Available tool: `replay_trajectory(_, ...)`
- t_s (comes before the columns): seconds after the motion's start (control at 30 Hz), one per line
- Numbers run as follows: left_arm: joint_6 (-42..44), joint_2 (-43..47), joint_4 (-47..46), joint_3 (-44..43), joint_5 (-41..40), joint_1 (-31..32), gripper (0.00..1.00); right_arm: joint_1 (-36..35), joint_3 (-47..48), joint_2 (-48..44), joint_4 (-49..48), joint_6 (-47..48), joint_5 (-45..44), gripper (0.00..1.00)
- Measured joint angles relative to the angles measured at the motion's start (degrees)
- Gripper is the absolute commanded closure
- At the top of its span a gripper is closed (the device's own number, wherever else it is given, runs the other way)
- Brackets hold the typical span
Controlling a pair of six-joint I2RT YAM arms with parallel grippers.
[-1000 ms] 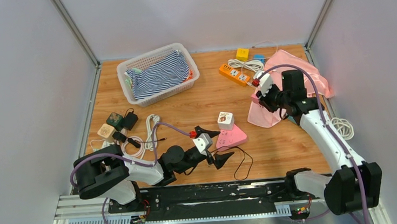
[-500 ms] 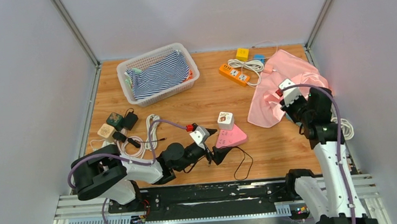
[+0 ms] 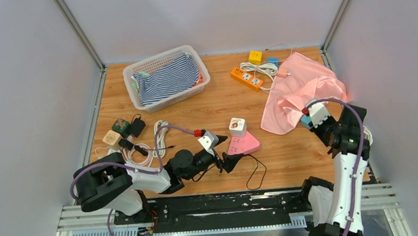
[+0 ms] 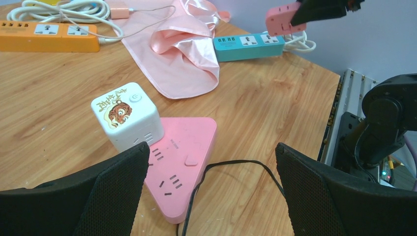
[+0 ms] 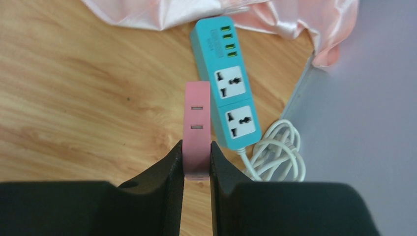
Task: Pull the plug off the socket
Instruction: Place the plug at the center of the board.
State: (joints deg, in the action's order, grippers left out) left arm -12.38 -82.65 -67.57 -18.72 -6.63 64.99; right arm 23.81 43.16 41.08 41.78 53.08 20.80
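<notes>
From above, the left gripper [image 3: 228, 152] lies low at centre, jaws wide apart, seemingly to straddle the pink triangular socket [image 3: 243, 145] and its white cube [image 3: 237, 127]. Its wrist view shows the pink plug [image 4: 281, 18] upper right. The right wrist view shows the right gripper [image 5: 196, 157] clamped on it at centre, clear of the teal strip [image 5: 227, 105].

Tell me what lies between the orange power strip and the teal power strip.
A crumpled pink cloth lies between the orange power strip and the teal power strip. The left wrist view shows this most plainly.
</notes>
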Motion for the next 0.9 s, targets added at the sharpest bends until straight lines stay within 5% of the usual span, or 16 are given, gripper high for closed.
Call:
replay_trajectory(0.67, 0.0, 0.0, 0.0, 0.0, 0.0, 0.0, 0.00, 0.1, -9.8, 5.7, 2.5, 10.9, 1.9, 0.89)
replay_trajectory(0.9, -0.1, 0.0, -0.1, 0.0, 0.3, 0.0, 0.00, 0.1, -9.8, 9.5, 0.4, 11.0, 3.2, 0.69)
